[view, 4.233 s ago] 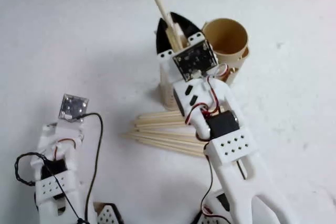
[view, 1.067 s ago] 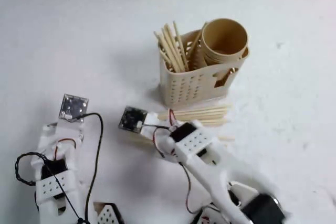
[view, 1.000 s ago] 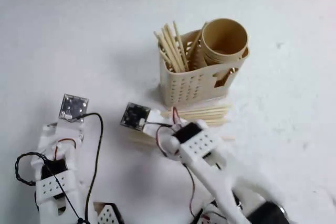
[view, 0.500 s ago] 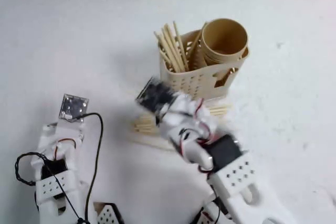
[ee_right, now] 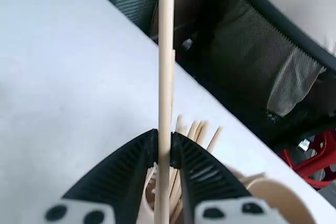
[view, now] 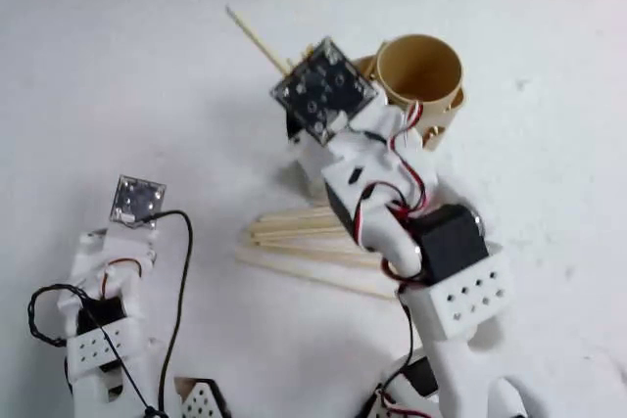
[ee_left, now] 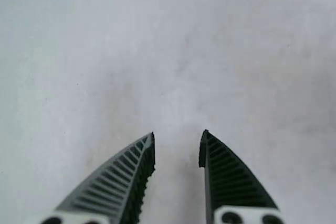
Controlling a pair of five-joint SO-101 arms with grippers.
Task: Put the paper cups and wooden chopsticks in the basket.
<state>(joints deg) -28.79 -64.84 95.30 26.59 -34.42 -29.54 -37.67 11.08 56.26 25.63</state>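
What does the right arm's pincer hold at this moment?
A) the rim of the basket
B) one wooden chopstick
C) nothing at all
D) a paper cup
B: in the right wrist view, the right pincer is shut on a single chopstick, which stands up between its jaws.

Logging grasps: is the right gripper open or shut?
Shut: the right gripper clamps a chopstick, fingers pressed against its sides.
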